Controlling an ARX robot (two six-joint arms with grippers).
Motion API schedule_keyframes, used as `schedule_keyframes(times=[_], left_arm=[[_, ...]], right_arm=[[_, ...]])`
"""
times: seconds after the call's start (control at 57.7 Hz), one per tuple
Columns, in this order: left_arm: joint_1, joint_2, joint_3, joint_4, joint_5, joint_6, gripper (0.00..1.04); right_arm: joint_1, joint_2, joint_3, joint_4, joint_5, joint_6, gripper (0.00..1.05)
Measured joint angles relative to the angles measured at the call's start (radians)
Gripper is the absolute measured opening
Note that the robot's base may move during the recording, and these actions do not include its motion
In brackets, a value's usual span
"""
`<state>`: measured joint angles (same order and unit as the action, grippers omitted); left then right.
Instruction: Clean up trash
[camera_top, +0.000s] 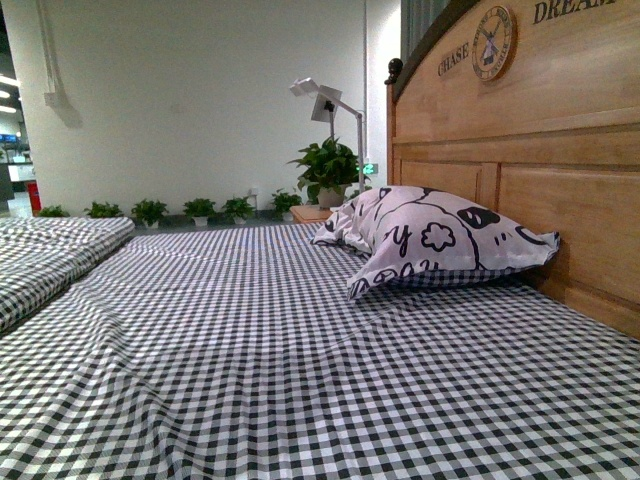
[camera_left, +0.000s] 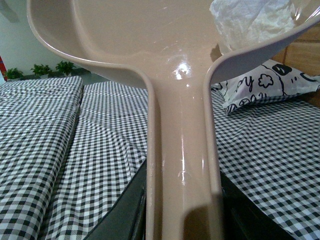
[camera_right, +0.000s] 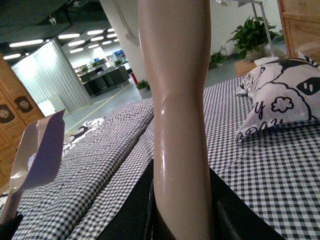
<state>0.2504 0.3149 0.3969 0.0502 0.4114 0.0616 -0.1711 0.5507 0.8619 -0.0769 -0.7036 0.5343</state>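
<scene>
Our left end effector (camera_left: 182, 220) grips the beige plastic dustpan (camera_left: 150, 40) by its handle, level, so the crumpled white tissue wad (camera_left: 250, 22) stays cradled above the checked bed (camera_left: 75, 150) (the right end effector (camera_right: 182, 220) clamps a similar beige handle (camera_right: 180, 100)).

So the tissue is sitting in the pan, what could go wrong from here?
1. The tissue wad lies close to the rim of the dustpan held by the left hand; a slight tilt could drop it onto the checked sheet.
2. The right hand grips a long beige handle with the pillow nearby, so a swing might knock it.
</scene>
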Motion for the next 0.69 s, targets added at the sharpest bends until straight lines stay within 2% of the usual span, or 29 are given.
schedule_keyframes(times=[0.693], left_arm=[[0.000,0.000,0.000,0.000,0.000,0.000,0.27]], right_arm=[[0.000,0.000,0.000,0.000,0.000,0.000,0.20]])
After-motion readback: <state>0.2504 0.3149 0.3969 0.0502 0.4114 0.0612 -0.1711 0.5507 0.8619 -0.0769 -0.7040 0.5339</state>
